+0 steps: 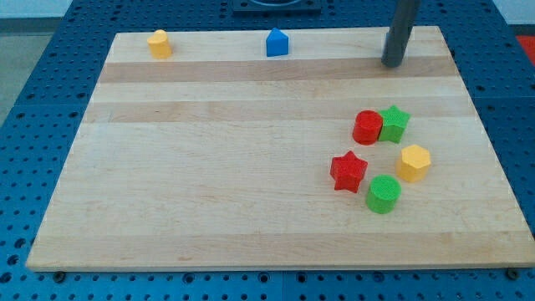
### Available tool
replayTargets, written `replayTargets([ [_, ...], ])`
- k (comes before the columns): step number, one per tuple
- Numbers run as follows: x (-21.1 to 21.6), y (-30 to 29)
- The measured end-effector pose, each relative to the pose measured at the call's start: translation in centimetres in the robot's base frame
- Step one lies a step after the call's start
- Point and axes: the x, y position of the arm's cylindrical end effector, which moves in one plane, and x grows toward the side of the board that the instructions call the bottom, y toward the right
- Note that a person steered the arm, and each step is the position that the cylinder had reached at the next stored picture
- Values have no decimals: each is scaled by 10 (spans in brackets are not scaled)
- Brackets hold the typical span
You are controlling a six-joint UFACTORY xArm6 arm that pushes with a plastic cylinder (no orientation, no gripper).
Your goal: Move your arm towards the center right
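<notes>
My tip (391, 63) rests on the wooden board (209, 167) near its top right corner, at the end of a dark rod coming down from the view's top. It touches no block. Well below it lies a cluster: a red cylinder (367, 127) touching a green star (394, 124), a yellow hexagon (414, 162), a red star (349, 171) and a green cylinder (384, 194). The green star is the nearest of these, below the tip.
A blue house-shaped block (277, 43) sits at the top edge, left of the tip. A yellow block (159, 43) sits near the top left corner. Blue pegboard (33, 125) surrounds the board.
</notes>
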Motion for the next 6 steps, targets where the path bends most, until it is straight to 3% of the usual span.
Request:
replayTargets([
  [2,-11,0],
  [3,4,0],
  [5,72,0],
  [6,106,27],
])
